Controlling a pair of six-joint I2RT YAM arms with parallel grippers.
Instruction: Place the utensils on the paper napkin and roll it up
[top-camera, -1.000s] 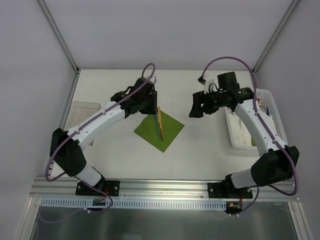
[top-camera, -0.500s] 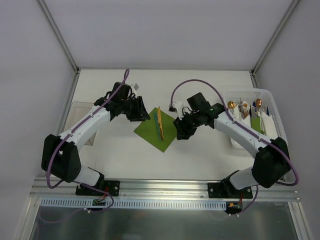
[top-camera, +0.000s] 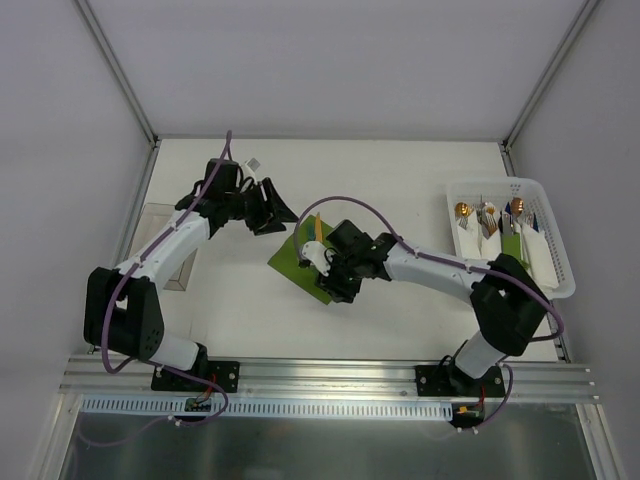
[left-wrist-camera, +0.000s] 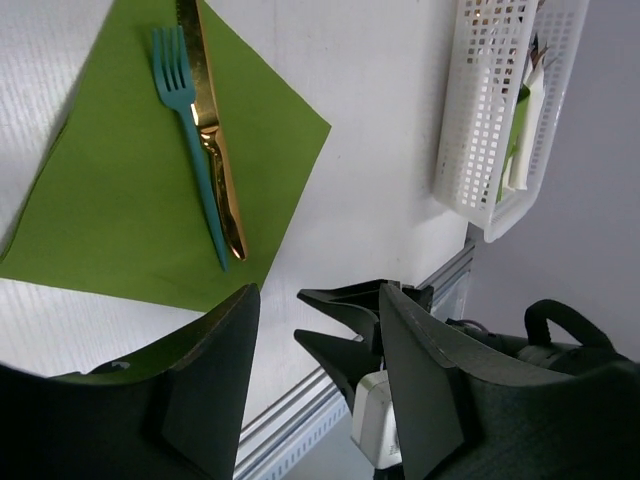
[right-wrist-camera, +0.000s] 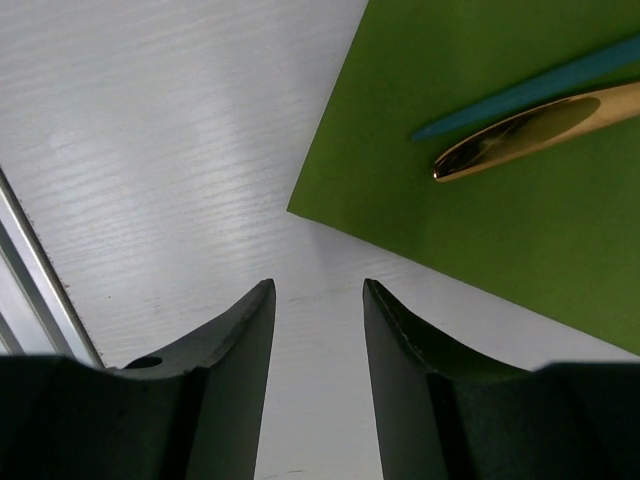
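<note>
The olive-green paper napkin (top-camera: 295, 258) lies flat as a diamond at the table's middle. A teal fork (left-wrist-camera: 195, 150) and a gold knife (left-wrist-camera: 215, 140) lie side by side on it, and the knife's tip shows from above (top-camera: 317, 228). My right gripper (top-camera: 338, 285) is open and empty, low over the napkin's near corner. In the right wrist view (right-wrist-camera: 318, 290) its fingertips frame bare table just short of the napkin (right-wrist-camera: 500, 180). My left gripper (top-camera: 278, 215) is open and empty, just beyond the napkin's far-left edge. It also shows in the left wrist view (left-wrist-camera: 315, 295).
A white slotted basket (top-camera: 545, 205) at the right holds several more utensils and folded napkins; it also shows in the left wrist view (left-wrist-camera: 500, 110). A clear shallow container (top-camera: 165, 240) sits at the left edge. White walls enclose the table.
My right arm has swung left from beside the basket down to the napkin's near corner. My left gripper has drawn back left, off the napkin. Fork and knife have not moved.
</note>
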